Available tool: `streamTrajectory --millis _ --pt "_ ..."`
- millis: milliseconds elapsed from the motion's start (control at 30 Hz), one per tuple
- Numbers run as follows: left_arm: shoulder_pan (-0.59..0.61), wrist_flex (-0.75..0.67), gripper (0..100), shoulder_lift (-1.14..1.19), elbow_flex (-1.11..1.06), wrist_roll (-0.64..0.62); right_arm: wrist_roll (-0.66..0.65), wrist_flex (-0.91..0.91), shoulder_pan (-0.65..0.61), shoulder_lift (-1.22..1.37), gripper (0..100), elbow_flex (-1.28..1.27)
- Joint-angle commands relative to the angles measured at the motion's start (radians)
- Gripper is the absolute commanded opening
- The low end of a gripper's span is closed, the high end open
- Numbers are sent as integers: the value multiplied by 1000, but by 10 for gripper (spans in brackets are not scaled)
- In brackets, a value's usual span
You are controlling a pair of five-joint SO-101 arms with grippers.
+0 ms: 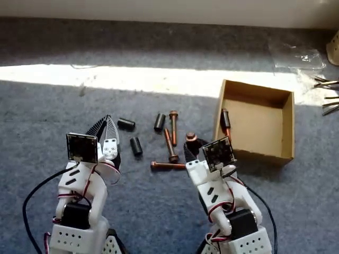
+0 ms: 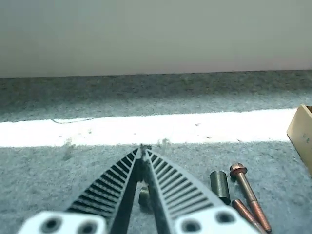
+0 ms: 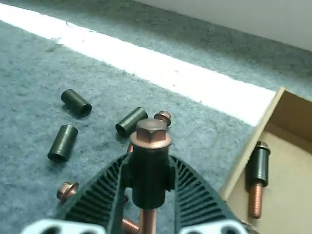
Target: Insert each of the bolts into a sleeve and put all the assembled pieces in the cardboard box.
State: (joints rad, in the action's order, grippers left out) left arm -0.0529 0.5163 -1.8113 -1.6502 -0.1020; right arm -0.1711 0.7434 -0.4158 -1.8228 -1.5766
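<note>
Right gripper (image 3: 148, 168) clamps a sleeved bolt (image 3: 152, 139); left gripper (image 2: 144, 152) closed, empty. Cardboard box (image 1: 288, 124), 2 o'clock: one assembly (image 1: 225, 120). Three bolts (image 1: 173, 127), three sleeves (image 1: 126, 124) loose.

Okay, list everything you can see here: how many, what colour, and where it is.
bolts: three, copper, loose on the carpet between the arms
sleeves: three, black, loose beside the bolts
finished piece: one, black and copper, inside the box
box: one, brown cardboard, by the right arm
plastic bag: one, clear, beyond the box
carpet: one, grey, under everything
left end effector: shut, empty
right end effector: shut on a sleeved bolt
</note>
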Motion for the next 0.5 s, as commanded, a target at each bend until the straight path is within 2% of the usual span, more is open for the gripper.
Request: streamTrajectory --millis 0,267,467 --pt "8 -5 5 -15 7 8 -91 42 67 -2 5 142" --pt "4 34 5 -15 13 8 -103 59 216 1 5 265" --pt "2 133 5 -16 67 8 -103 74 232 45 5 325"
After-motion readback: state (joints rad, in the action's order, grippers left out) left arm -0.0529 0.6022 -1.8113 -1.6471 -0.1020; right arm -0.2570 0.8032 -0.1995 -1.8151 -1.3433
